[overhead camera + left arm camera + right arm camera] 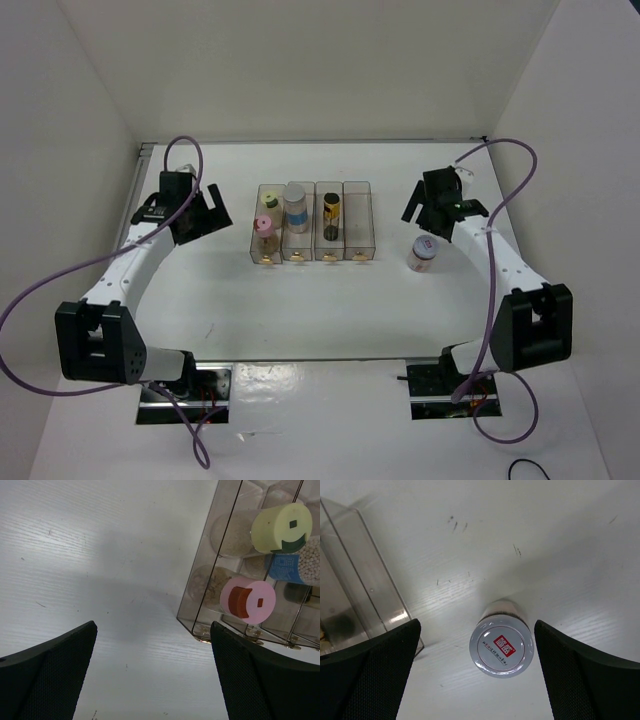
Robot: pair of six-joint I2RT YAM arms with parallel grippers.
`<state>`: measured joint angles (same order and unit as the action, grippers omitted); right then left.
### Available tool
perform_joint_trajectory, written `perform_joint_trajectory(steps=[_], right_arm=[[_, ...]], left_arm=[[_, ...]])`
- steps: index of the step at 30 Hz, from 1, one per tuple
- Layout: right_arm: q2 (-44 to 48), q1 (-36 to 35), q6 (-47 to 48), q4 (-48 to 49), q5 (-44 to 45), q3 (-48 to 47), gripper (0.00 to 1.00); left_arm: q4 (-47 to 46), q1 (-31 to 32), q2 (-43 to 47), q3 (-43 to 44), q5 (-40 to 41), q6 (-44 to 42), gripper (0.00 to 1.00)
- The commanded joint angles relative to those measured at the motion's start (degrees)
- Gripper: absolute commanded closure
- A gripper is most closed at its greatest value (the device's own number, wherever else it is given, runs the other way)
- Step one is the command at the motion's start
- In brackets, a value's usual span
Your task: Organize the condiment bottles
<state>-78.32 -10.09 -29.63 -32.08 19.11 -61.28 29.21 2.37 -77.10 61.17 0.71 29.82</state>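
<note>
Right fingers (370, 680) apart above red-marked jar (502, 647)

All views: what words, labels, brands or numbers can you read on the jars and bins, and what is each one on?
Jar on the table, lid: red mark with white characters, too blurred to read.
Wide jar, blue band: no legible print.
Dark bottle, yellow label: too small to read.
Pink-capped jar and yellow-green-capped jar: no writing on the caps.
Bins: none.

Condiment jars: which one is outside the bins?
The white-lidded jar with the red mark: it alone stands on the table, right of the clear bins, not inside one.
</note>
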Motion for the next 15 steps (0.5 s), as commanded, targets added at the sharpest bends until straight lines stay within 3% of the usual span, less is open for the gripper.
perform_joint_trajectory(steps=[1,15], right_arm=[[-2.27,0.24,-2.8,-2.91,-0.31,-0.52,0.02],[-2.01,1.03,-6.58,-4.05,-4.17,3.97,0.02]], left_arm=[[-1.53,-0.26,-0.86,0.01,-0.01,0.23,0.0],[-1.53,-0.26,-0.33,-0.52,-0.01,-0.29,0.0]])
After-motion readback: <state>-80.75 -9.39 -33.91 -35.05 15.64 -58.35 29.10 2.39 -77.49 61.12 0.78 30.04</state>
